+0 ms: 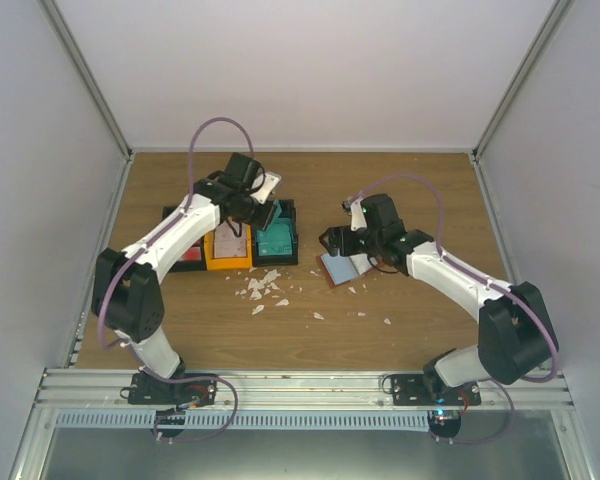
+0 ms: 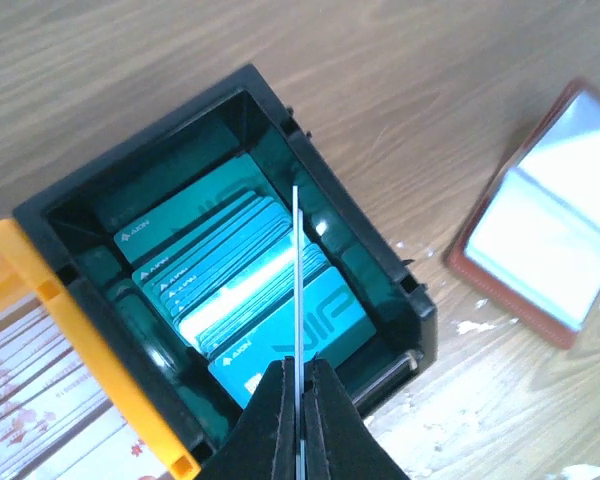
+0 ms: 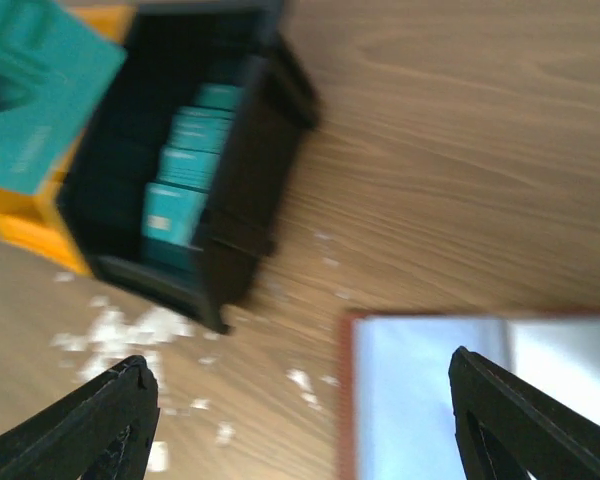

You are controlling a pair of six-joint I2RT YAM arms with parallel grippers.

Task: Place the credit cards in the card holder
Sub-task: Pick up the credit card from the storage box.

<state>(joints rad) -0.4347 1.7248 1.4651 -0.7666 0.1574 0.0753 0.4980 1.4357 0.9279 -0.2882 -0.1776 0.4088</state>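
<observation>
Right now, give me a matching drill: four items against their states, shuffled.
1 left gripper
2 right gripper
3 card holder
4 black bin

A lying open, clear pockets up
B shut on a teal card
C holding a stack of teal cards
D open, over the card holder

Pairs: 1-B, 2-D, 3-A, 4-C

Bare brown wooden tabletop [image 1: 410, 190] open behind and right; joined black and orange plastic bins [image 2: 360, 230] block left-centre; narrow wood strip between bins and open reddish-brown leather wallet [image 2: 550, 250]; small white scraps [image 1: 263, 288] litter near side.
</observation>
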